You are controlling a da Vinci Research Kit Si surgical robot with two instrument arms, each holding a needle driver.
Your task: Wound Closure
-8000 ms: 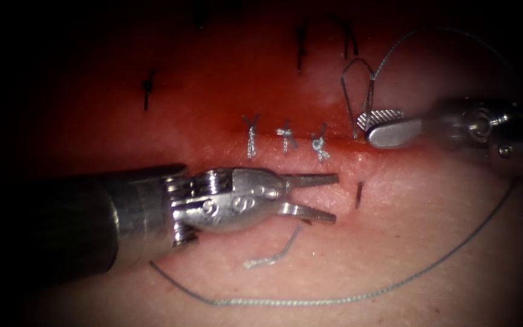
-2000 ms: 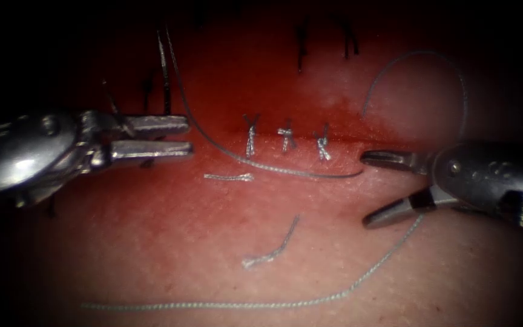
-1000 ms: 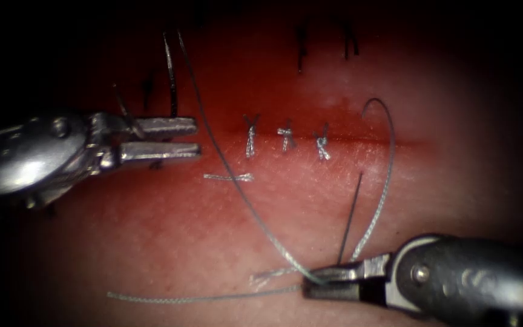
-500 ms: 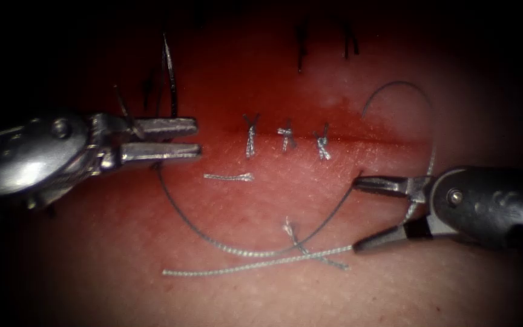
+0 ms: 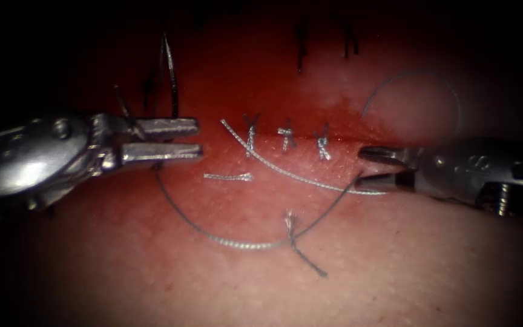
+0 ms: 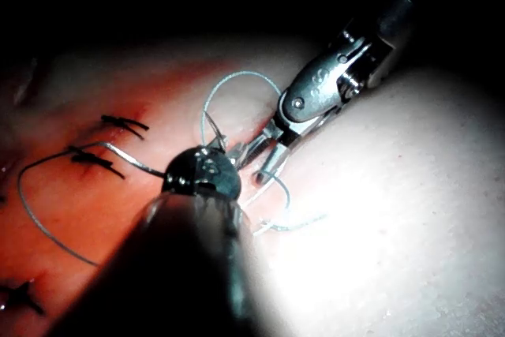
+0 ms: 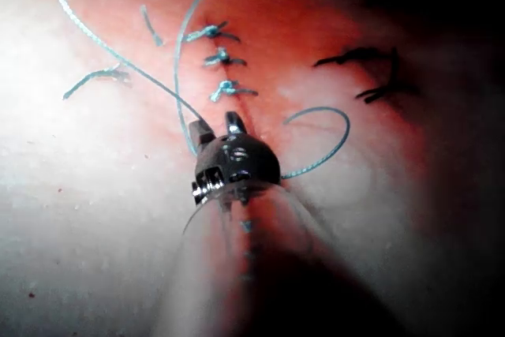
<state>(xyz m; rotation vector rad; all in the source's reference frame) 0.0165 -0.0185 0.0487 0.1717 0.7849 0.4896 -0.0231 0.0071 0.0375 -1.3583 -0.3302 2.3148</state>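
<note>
My left tool (image 5: 200,138) sits left of the stitched cut, shut on the dark curved needle (image 5: 169,72), which stands up out of the jaws, clear of the tissue (image 5: 394,260). Dark thread (image 5: 213,236) sags from it in an arc to a stitch hole at the cut's right end. My right tool (image 5: 361,166) lies at that end, its jaws partly open, the lower one over the pale thread tail (image 5: 298,175), which slants up-left across the first knot. In the right wrist view the right tool (image 7: 217,125) has the tail (image 7: 177,61) running past one jaw.
Three knotted stitches (image 5: 286,138) close the middle of the cut. Two cut thread ends lie below it, a short one (image 5: 228,177) and a frayed one (image 5: 301,248). A thread loop (image 5: 419,75) arches above the right tool. Red fluid stains the tissue around the cut.
The right tool let go of the thread, opened wide, then rose to the cut's right end and narrowed its jaws. The pale tail swung up across the stitches. The left tool stayed still.
</note>
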